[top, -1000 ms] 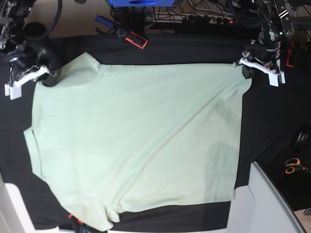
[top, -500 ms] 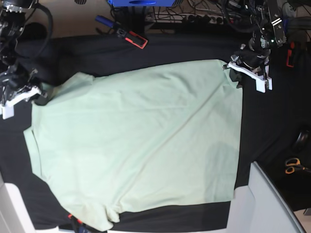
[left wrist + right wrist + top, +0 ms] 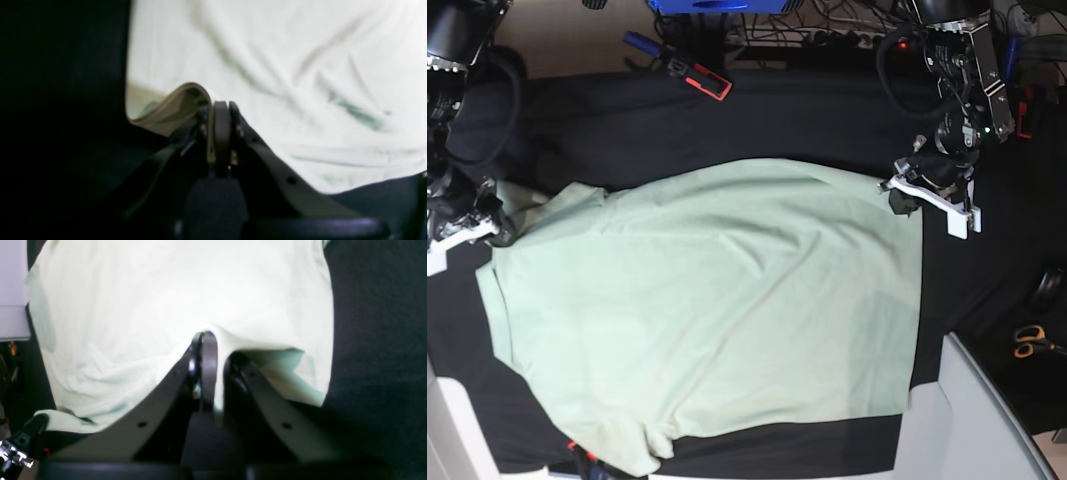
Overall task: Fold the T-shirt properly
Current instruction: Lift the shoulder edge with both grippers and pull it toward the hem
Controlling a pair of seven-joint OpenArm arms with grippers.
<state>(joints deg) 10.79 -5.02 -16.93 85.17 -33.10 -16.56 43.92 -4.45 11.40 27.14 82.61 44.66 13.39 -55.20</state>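
Cloth (image 3: 727, 110), black, carries one T-shirt (image 3: 707, 310), spread flat nearest the camera, its far edge raised. Two grippers hold that edge: right gripper (image 3: 487, 228) clamped on one far corner, left gripper (image 3: 902, 190) clamped on the other. Scissors (image 3: 1030, 342) lie well apart.
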